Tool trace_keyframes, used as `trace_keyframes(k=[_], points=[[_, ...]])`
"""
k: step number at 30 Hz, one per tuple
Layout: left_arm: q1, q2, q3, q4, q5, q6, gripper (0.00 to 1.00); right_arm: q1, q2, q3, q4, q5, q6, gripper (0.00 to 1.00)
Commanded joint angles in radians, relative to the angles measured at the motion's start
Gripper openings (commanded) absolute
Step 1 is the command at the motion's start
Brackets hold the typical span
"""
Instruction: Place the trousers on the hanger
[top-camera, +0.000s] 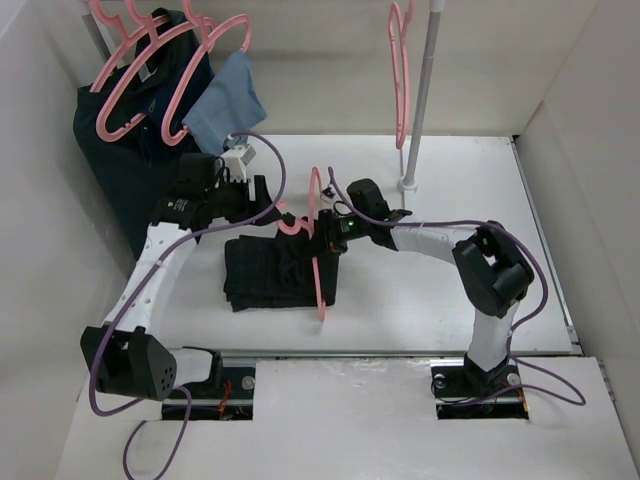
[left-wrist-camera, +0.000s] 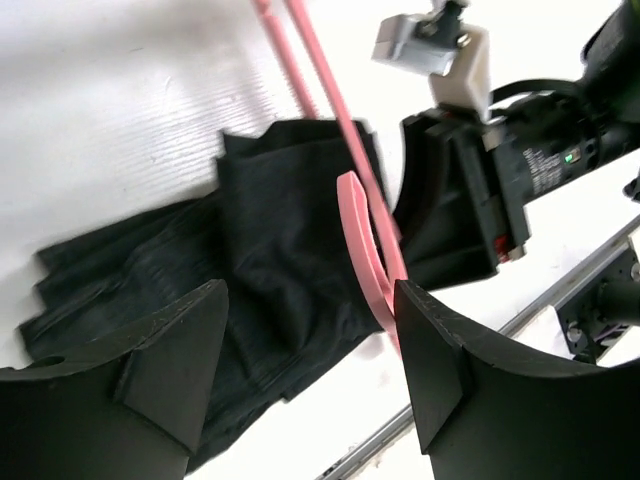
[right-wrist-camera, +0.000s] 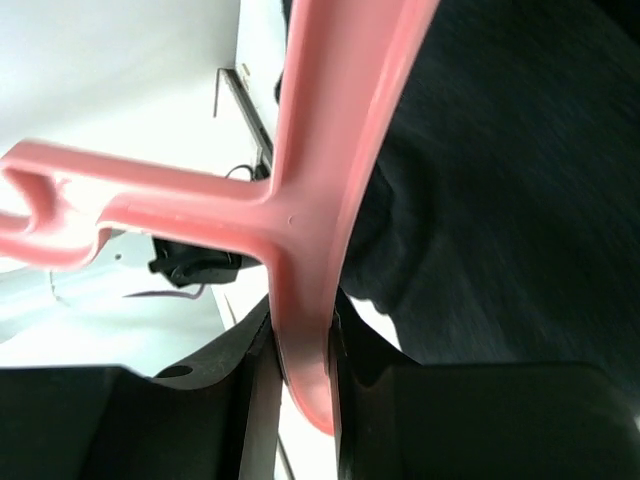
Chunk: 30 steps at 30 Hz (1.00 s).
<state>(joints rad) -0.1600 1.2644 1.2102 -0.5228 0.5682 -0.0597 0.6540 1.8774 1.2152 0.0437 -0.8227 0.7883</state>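
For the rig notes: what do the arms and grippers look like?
The left arm and right arm have white links, black joints and a purple cable each. The left gripper and right gripper have broad matte black fingers.

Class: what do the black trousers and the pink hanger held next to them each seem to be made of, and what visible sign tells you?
The trousers: soft woven fabric, matte; they lie in limp folds and give no shine. The hanger: probably moulded plastic, smooth and slightly glossy, with rounded edges and one even pink colour.
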Motion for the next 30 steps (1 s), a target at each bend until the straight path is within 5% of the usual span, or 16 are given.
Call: trace_keyframes(k=[1, 7, 11, 15, 21, 28, 30], points=[[0.02, 0.01, -0.038, -0.025, -0.026, 0.025, 0.63, -0.051, -0.057, -0.017, 0.133, -0.085, -0.012, 0.0], [-0.025, 0.099, -0.144, 0.014, -0.047, 0.061, 0.7, -0.06, -0.057, -0.052, 0.199, -0.138, 0.0, 0.0], [-0.012, 0.089, -0.054, 0.014, 0.111, 0.052, 0.78, -0.071, -0.057, -0.063, 0.199, -0.116, 0.009, 0.0], [-0.032, 0.041, 0.064, 0.014, 0.313, 0.061, 1.0, -0.071, -0.046, -0.083, 0.199, -0.09, 0.009, 0.0], [-0.095, -0.017, 0.198, -0.025, 0.341, 0.093, 1.0, -0.071, -0.017, -0.083, 0.199, -0.09, 0.019, 0.0], [0.19, -0.079, 0.091, 0.036, 0.507, 0.051, 1.0, -0.154, -0.086, -0.126, 0.199, -0.139, -0.009, 0.0], [0.224, -0.088, 0.008, 0.116, 0.544, -0.038, 0.83, -0.169, -0.101, -0.137, 0.209, -0.153, -0.02, 0.0]])
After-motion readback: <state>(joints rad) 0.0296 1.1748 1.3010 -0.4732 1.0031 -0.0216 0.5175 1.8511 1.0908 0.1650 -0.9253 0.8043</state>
